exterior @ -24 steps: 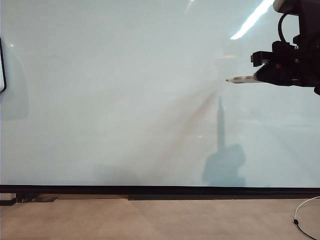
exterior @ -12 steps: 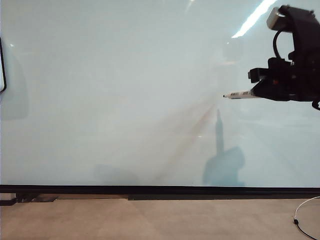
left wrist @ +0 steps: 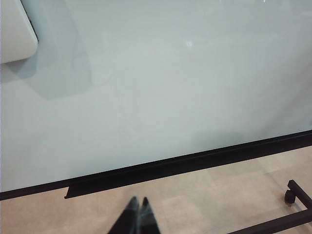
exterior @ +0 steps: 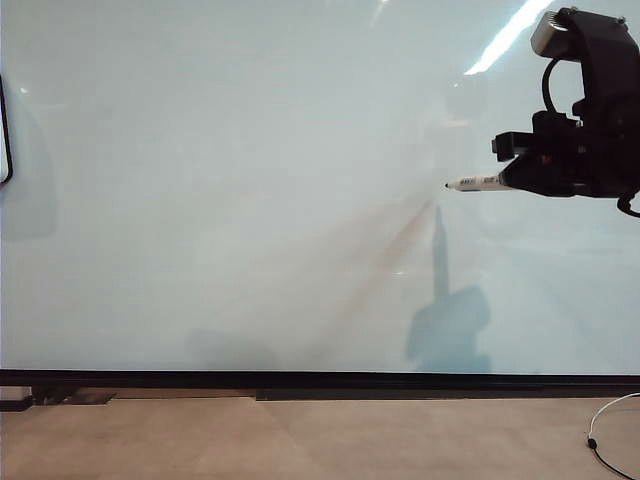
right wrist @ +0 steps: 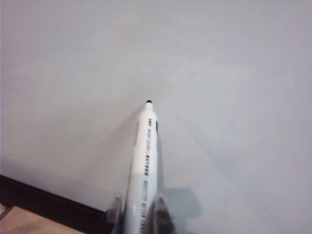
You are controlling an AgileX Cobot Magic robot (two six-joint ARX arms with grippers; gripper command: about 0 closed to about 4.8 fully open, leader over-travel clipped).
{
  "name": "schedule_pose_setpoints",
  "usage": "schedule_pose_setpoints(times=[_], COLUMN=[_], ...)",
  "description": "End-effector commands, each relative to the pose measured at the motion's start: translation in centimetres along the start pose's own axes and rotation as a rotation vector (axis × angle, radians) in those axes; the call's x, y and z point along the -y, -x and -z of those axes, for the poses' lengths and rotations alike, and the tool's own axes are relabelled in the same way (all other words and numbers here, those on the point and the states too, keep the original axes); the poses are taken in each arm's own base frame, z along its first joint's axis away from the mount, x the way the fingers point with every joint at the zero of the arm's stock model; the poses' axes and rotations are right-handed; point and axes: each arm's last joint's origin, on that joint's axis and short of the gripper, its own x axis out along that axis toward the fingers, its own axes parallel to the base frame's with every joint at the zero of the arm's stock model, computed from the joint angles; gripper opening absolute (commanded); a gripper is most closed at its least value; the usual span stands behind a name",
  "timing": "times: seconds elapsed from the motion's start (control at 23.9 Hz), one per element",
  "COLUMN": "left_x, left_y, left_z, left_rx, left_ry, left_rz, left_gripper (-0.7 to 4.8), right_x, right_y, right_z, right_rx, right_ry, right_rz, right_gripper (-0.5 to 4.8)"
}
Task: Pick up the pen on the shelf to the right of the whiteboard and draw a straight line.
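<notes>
two grippers show here, and only one carries anything. the right gripper sits at the upper right of the exterior view, its dark body level, with its fingers clamped on the pen. the pen points out sideways toward the middle of the whiteboard, its small black tip free of the gripper and its white barrel printed with dark marks. whether the tip touches the board cannot be told from that view. in the right wrist view the pen runs away from the camera, its black tip against the pale board surface, and the blurred fingers grip it on either side near the camera. no stroke shows on the board in any view. a grey shadow of the arm and pen falls on the board below the gripper.

the left gripper hangs low, well apart from the board, its two dark fingers pressed together with nothing between them, above the tan floor. the board's black bottom strip crosses just beyond them. a white cable lies on the floor at the lower right of the exterior view.
</notes>
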Motion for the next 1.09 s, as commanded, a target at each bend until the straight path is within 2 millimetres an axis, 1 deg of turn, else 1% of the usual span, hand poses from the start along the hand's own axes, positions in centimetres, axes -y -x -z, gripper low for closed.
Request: schedule_pose_setpoints(times=[0.04,0.25,0.42,0.79,1.09], left_x=[0.00,0.04,0.05,0.05,0.05], left_y=[0.03,0.03,0.03,0.03,0.03], left_z=[-0.20,-0.20,-0.19,-0.18,-0.18], left_rx=[0.013,0.014,0.012,0.012,0.012], left_ry=[-0.007,-0.007,-0.007,-0.007,-0.007], left_rz=[0.003,0.018,0.021,0.021,0.021], left_gripper=[-0.05,-0.05,-0.05,-0.05,-0.05], right_x=[0.09,0.10,0.24,0.33,0.36], right_y=[-0.18,-0.30,-0.29,-0.29,-0.56], right_z=[-0.66,-0.82,-0.80,-0.77,-0.16], right_rx=[0.038,0.040,0.037,0.036,0.010], right_ry=[-0.001,-0.001,-0.003,-0.008,-0.015], right_rz=[0.029,0.034,0.081,0.111,0.127], right_gripper=[-0.06,-0.06,-0.06,-0.06,-0.06])
